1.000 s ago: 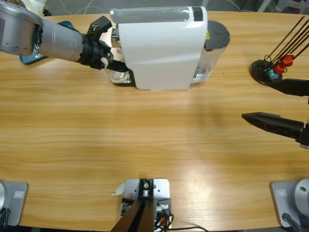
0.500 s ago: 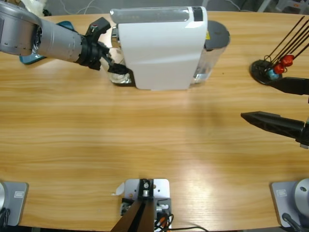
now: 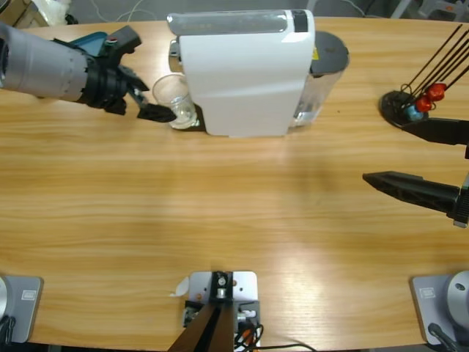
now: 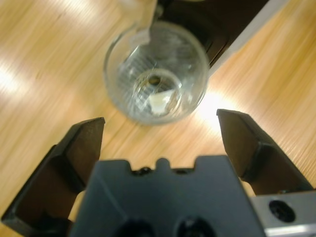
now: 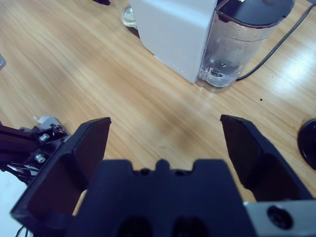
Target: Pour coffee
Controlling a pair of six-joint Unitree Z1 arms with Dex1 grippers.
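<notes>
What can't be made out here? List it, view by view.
- High view: the glass cup's far side sits under the white coffee machine; any coffee in it is too faint to judge.
- Left wrist view: the cup's bottom is blurred by glare, so its contents are unclear.
- High view: the right gripper is cut by the picture's edge.
- Right wrist view: the water tank's top is cut off.

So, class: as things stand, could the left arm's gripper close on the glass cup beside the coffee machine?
Probably yes. The left gripper is open with the glass cup just ahead of it and bare table between; the white coffee machine stands behind the cup.
</notes>
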